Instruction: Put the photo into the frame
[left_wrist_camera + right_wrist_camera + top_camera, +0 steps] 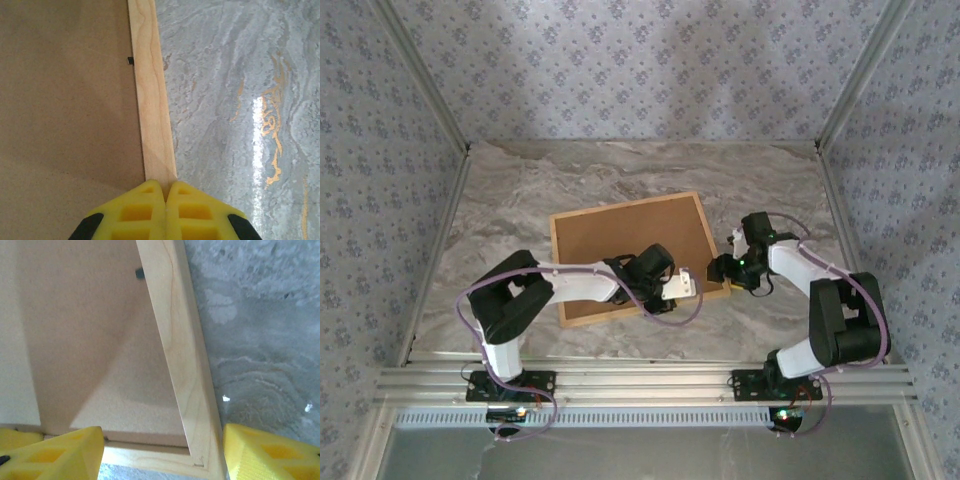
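The frame (620,205) lies face down on the marble table, its brown backing board (630,250) facing up. The photo is out of view. My left gripper (690,284) is at the frame's near edge. In the left wrist view its yellow fingertips (150,200) are pressed together over the light wood rail (150,100), with nothing between them; the left gripper (166,189) is shut. My right gripper (728,268) is at the frame's right corner. Seen from the right wrist, the right gripper (163,452) is open, its fingers (65,452) straddling that corner of the rail (175,340).
Grey veined marble table (620,165) stretches beyond and to both sides of the frame. Wallpapered walls close in the back and sides. An aluminium rail (640,380) runs along the near edge. Small black tabs (130,60) sit against the rail's inner edge.
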